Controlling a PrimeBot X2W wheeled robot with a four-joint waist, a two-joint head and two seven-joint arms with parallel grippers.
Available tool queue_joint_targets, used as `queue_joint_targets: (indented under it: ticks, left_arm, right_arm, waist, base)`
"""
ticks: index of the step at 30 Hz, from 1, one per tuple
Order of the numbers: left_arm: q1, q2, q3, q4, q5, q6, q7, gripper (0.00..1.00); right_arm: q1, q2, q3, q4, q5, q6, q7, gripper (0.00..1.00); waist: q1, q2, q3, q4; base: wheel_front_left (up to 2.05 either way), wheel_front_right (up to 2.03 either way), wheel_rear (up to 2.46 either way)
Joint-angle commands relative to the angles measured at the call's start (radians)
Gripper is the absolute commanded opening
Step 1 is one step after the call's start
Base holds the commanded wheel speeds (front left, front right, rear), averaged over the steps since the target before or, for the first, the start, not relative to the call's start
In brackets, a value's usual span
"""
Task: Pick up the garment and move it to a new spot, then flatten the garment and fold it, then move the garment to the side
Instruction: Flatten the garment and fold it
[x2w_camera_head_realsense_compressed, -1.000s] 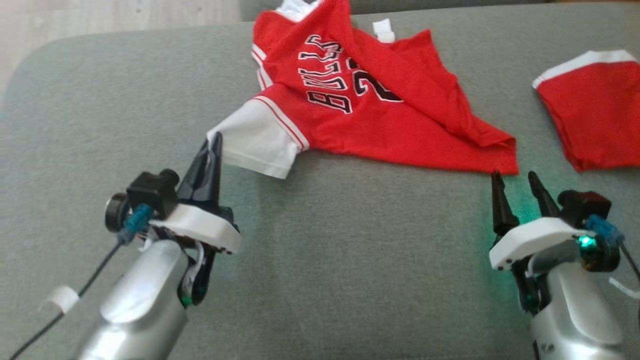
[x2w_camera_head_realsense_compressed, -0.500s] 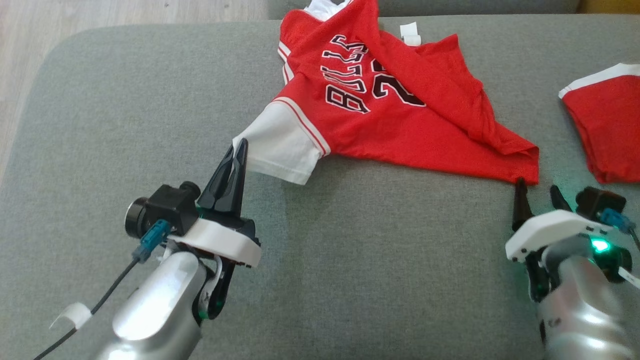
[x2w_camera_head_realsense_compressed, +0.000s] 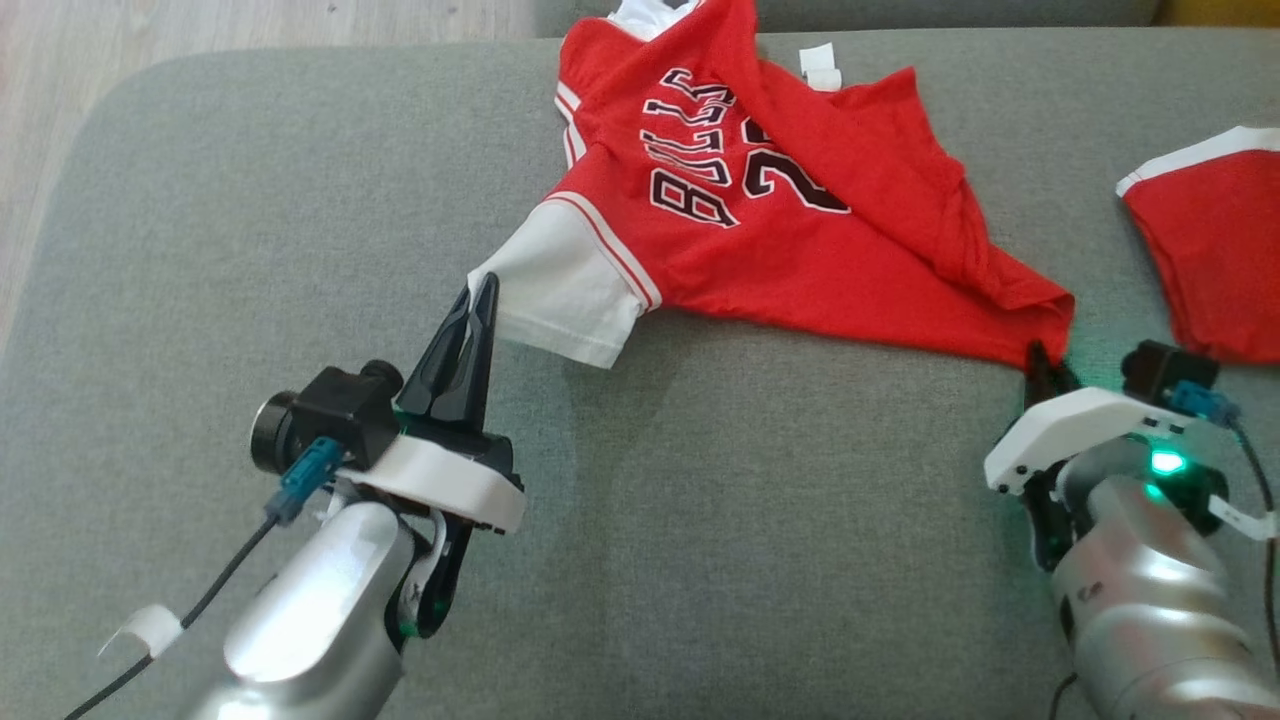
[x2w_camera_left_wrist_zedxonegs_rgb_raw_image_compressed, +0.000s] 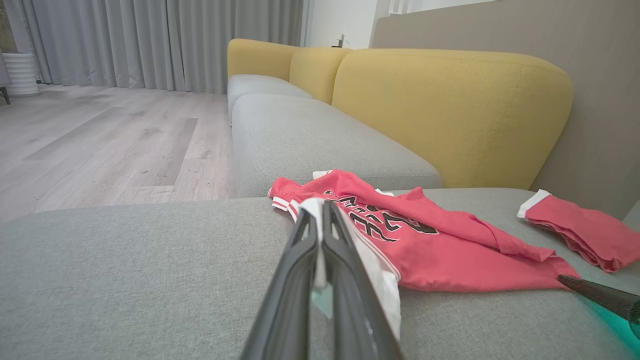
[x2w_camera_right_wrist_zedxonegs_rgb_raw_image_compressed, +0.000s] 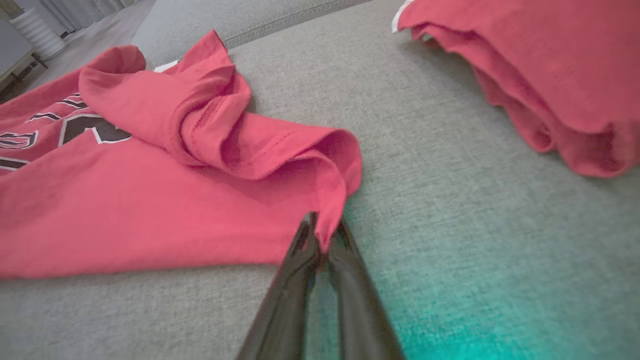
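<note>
Jersey (x2w_camera_head_realsense_compressed: 780, 250) is lying crumpled on the sofa cushion (x2w_camera_head_realsense_compressed: 700, 520), its long axis running crosswise between your arms. Your left pincer (x2w_camera_head_realsense_compressed: 478, 300) is pinching the white sleeve (x2w_camera_head_realsense_compressed: 560, 295), your right pincer (x2w_camera_head_realsense_compressed: 1045, 362) the red hem corner, so lifting is probably needing both together.

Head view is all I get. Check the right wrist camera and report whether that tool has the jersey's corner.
Observer: In the right wrist view, the right tool is closed on the hem corner of the red jersey, with cloth pinched between its fingers.
Operator: Now confirm the left side.
Observer: In the left wrist view, the left tool is shut, with the edge of the white sleeve sandwiched between its fingers.
</note>
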Motion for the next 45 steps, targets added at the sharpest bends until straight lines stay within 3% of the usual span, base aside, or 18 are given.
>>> queue_joint_targets:
  ticks: [1,7,10,14,17,23,31,40,45]
  left_arm:
    - [-0.016,0.033,0.035,-0.033,0.002,0.007,-0.001,0.00]
    - [-0.008,0.043,0.068,-0.033,-0.024,0.007,-0.009,0.00]
    - [-0.026,0.060,0.081,-0.043,-0.018,0.003,-0.013,0.00]
    - [-0.064,0.081,0.130,-0.063,-0.047,-0.006,-0.016,0.00]
    - [-0.117,0.100,0.172,-0.082,-0.077,-0.017,-0.001,0.00]
    - [-0.279,0.139,0.254,-0.122,-0.135,-0.031,0.068,0.00]
    - [-0.463,0.178,0.326,-0.199,-0.165,-0.021,0.131,0.00]
    - [-0.457,0.256,0.385,-0.390,-0.198,0.026,0.211,0.00]
    - [-0.459,0.297,0.387,-0.422,-0.192,0.040,0.260,0.00]
  right_arm:
    - [-0.007,0.017,0.034,0.013,-0.004,0.004,-0.009,0.00]
    - [-0.051,0.017,0.105,0.036,0.068,0.004,-0.036,0.00]
    - [-0.083,0.017,0.206,0.015,0.199,0.004,-0.039,0.00]
    - [-0.087,0.017,0.394,-0.127,0.374,0.004,-0.040,0.00]
    - [-0.110,0.017,0.453,-0.231,0.412,0.004,-0.038,0.00]
    - [-0.203,-0.001,0.460,-0.418,0.401,0.004,0.034,0.00]
    - [-0.228,-0.082,0.499,-0.757,0.423,0.004,0.158,0.00]
    - [-0.113,-0.112,0.427,-1.159,0.380,0.004,0.372,0.00]
    - [-0.092,-0.115,0.385,-1.279,0.329,0.004,0.506,0.00]
  waist:
    - [0.0000,0.0000,-0.005,-0.005]
    - [0.0000,0.0000,-0.037,-0.026]
    - [0.0000,0.0000,-0.062,-0.030]
    - [0.0000,0.0000,-0.115,-0.043]
    - [0.0000,0.0000,-0.156,-0.053]
    - [0.0000,0.0000,-0.216,-0.065]
    - [0.0000,0.0000,-0.245,-0.066]
    - [0.0000,0.0000,-0.218,-0.058]
    - [0.0000,0.0000,-0.136,-0.051]
  base:
    - [0.00,0.00,0.00]
    - [0.00,0.00,0.00]
    - [0.00,0.00,0.00]
    - [0.00,0.00,0.00]
    - [0.00,0.00,0.00]
    - [0.00,0.00,0.00]
    - [0.00,0.00,0.00]
    - [0.00,0.00,0.00]
    - [0.00,0.00,0.00]
